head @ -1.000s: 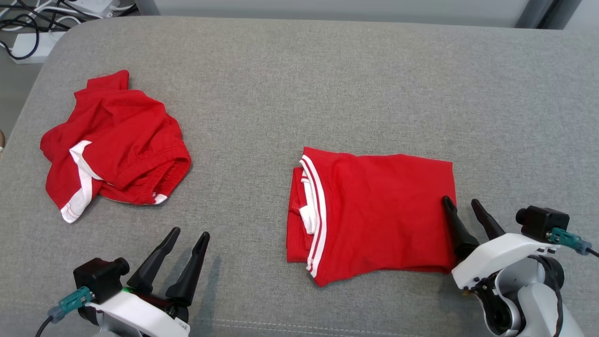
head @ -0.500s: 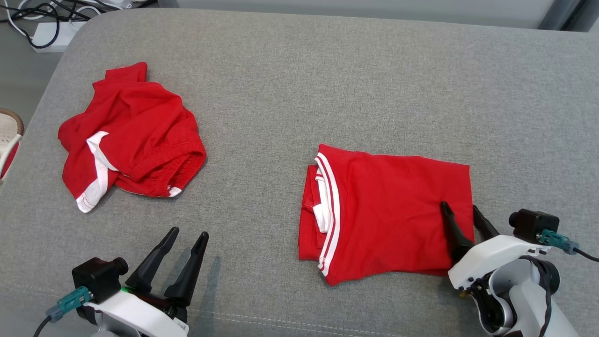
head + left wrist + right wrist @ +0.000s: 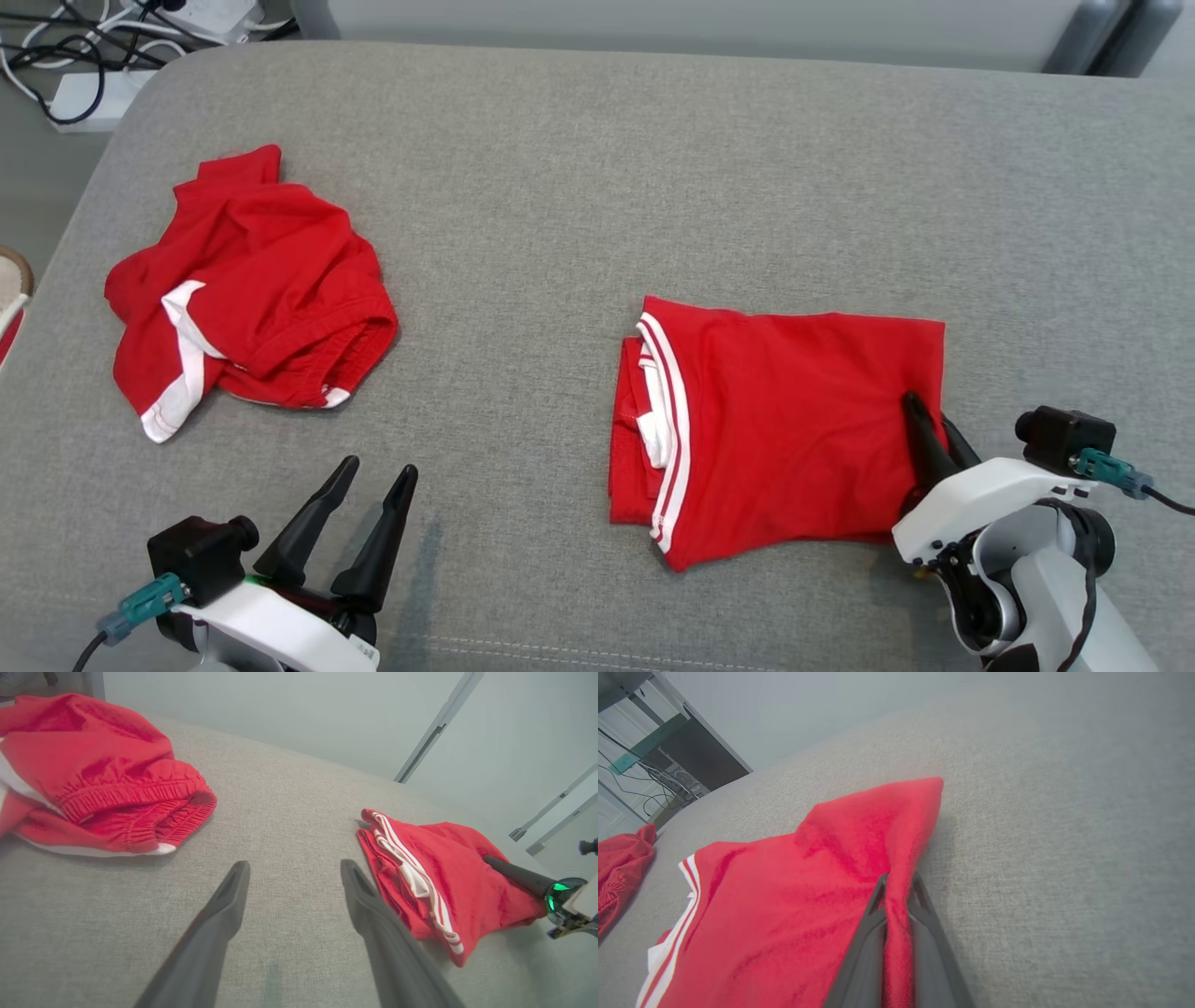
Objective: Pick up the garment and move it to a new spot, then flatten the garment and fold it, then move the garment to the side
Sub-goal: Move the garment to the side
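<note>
Fingers of your right gripper, apart a second ago, are now clamped on the edge of the folded red garment, well to the right of the crumpled red shorts. Your left gripper has its fingers apart. Folding looks done; the move aside is next.

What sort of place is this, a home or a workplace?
Probably a lab or test room, not a home. A power strip with loose cables lies on the floor beside the grey padded surface, and what looks like a computer tower stands further back.
</note>
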Robot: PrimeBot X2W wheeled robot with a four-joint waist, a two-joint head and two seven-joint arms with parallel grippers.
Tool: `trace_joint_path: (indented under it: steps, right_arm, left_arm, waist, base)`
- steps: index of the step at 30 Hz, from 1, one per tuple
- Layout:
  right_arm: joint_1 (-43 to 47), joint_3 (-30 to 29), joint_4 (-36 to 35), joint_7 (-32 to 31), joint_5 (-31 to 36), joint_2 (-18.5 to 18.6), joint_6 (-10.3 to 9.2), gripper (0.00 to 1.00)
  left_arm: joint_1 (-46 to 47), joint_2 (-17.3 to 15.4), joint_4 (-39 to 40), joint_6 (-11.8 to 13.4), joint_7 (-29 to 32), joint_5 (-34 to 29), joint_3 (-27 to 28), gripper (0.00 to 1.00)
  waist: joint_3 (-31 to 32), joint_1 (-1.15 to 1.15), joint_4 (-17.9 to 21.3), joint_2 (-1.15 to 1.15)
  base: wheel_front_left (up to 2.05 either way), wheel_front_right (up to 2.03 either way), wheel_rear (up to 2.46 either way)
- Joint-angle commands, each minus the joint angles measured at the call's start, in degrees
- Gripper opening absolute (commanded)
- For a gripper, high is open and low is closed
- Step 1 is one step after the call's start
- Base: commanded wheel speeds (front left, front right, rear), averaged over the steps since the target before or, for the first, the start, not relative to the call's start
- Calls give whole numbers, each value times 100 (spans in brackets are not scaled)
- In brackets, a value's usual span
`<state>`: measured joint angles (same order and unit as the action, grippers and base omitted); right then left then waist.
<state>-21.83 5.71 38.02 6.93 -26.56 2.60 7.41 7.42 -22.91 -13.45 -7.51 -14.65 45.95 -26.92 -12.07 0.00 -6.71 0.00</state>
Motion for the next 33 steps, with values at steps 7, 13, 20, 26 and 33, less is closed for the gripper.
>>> trace_joint_path:
  steps: [7, 13, 20, 26, 33]
  right_arm:
    - [64, -15, -294, 4, 82, 28, 8, 0]
    - [509, 86, -612, -154, -34, 28, 8, 0]
    - [859, 234, -798, -200, -162, 28, 8, 0]
    - [1029, 280, -876, -165, -198, 28, 8, 0]
    - [973, 79, -901, -28, 3, 28, 8, 0]
  left_arm:
    - [66, -86, 82, 2, -35, -165, 266, 100]
    - [-52, 55, 87, 2, -35, -420, 383, 100]
    - [-198, 141, 194, 2, -35, -639, 529, 100]
    - [-315, 157, 339, 2, -35, -760, 619, 100]
    - [-387, 58, 616, 2, -35, -782, 658, 100]
  waist:
    - [264, 0, 401, 0]
    - [508, 0, 1249, 0]
    - [591, 0, 1990, 0]
    - [511, 0, 2292, 0]
    - [345, 0, 2266, 0]
  base:
    - [0, 0, 0]
    - [0, 0, 0]
    - [0, 0, 0]
    - [0, 0, 0]
    - [0, 0, 0]
